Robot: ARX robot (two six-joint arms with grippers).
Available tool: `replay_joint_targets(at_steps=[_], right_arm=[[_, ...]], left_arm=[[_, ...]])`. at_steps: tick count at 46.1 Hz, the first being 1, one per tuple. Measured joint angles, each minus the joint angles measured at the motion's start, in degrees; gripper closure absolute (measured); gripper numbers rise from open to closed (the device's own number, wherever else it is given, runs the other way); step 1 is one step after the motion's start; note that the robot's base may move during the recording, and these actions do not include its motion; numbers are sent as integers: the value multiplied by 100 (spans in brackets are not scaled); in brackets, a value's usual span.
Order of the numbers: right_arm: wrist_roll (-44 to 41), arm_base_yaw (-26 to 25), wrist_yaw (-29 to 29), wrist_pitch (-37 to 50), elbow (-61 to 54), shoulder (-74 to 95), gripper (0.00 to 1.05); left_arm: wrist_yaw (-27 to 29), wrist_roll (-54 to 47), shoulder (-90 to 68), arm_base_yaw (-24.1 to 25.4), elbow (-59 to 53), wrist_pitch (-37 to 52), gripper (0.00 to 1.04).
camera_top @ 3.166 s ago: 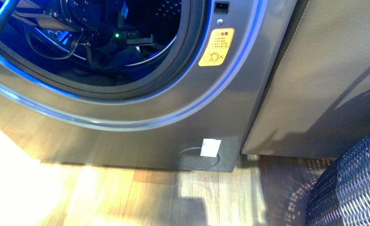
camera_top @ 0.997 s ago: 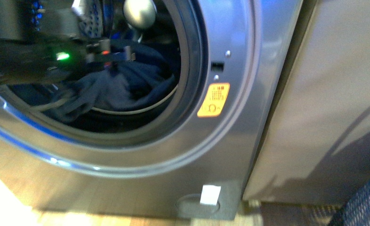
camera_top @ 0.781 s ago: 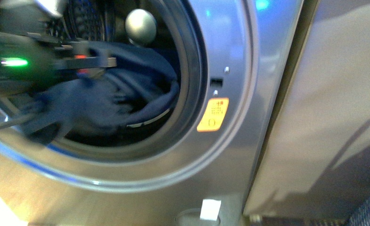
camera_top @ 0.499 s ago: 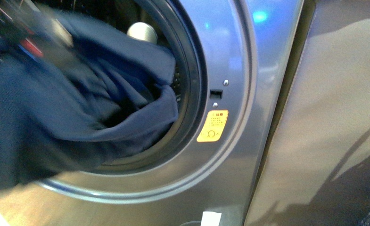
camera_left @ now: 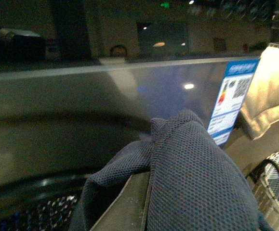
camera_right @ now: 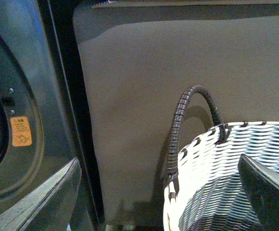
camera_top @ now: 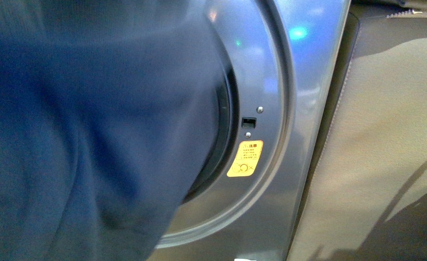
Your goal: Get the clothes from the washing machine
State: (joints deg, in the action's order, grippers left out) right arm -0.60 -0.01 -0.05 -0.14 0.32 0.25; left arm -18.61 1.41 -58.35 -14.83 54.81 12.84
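Note:
The clothes, a limp navy cloth, hang close before the front camera and cover most of the washing machine's round opening. The machine's grey front and orange sticker show beside the cloth. In the left wrist view my left gripper is shut on the clothes, whose mesh weave drapes over one finger. My right gripper is open and empty, with the washing machine to one side and the basket to the other. Neither gripper shows in the front view.
A grey-and-white woven basket with a dark wrapped handle stands by the beige sofa's side. The sofa stands right beside the machine. A blue-and-white label is on the machine.
The clothes have come out of the drum toward the camera and now fill the left of the front view. The left arm, seen earlier in the opening, is now hidden behind them.

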Motion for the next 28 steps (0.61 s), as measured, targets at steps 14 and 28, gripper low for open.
replay_joint_targets(at_steps=[14,28], right_arm=[[0,0,-2,0,0,0,8],[0,0,-2,0,-2,0,8]], left_arm=[[203,-210,-682,-721,1904,-601,90],[529,-538,-2120,-1528,4446,-1622,90]])
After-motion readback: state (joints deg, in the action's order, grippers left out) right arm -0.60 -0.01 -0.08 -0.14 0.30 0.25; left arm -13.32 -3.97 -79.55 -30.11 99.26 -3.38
